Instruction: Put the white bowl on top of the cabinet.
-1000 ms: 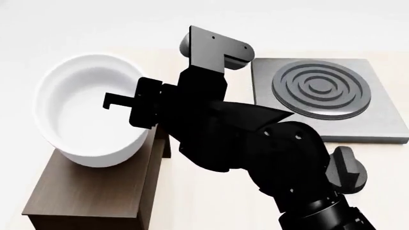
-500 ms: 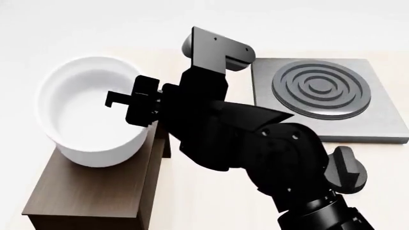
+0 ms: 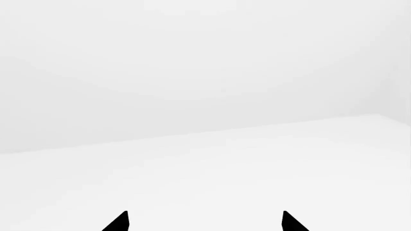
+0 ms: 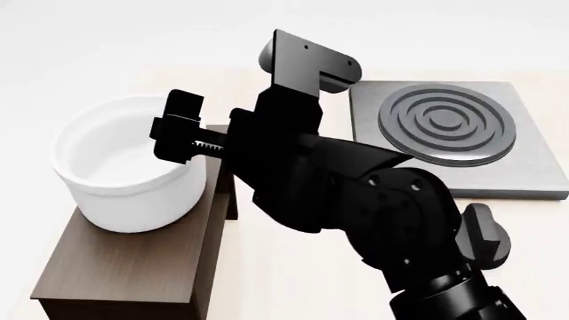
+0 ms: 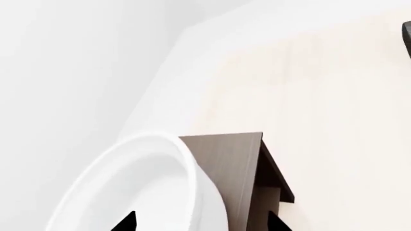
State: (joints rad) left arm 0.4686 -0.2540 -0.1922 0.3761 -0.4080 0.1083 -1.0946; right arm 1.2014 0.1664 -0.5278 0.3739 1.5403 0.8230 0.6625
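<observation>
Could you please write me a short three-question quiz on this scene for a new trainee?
1. True or false: the bowl sits on the cabinet.
2. Which gripper is at the bowl's rim? A) left B) right
3. What lies on the table to the right of the arm?

Key: 1. True. 2. B, the right gripper. 3. A grey stove plate with rings.

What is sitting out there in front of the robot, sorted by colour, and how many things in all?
White: 1, the white bowl
Dark brown: 1, the cabinet
Grey: 1, the stove plate
Total: 3
</observation>
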